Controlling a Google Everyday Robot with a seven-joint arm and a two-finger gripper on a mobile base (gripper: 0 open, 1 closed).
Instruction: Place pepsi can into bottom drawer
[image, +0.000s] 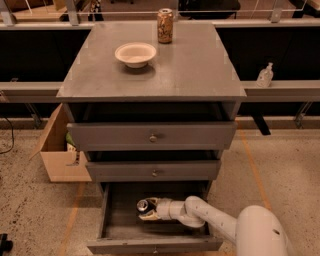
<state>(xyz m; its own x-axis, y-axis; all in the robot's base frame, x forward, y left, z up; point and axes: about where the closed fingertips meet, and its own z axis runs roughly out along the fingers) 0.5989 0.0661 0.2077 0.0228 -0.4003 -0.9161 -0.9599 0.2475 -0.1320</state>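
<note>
One camera view covers the scene. It looks from a raised position in front of the cabinet (195, 65), facing it and tilted downward, so the cabinet top, the three drawer fronts and the floor (280, 165) before them appear together. The range is medium: the full cabinet width fits the frame. The arm (215, 222) enters from the lower right corner, nearest the camera. The gripper (149, 209) lies inside the open bottom drawer (150, 244), opening around the pepsi can (143, 204).
</note>
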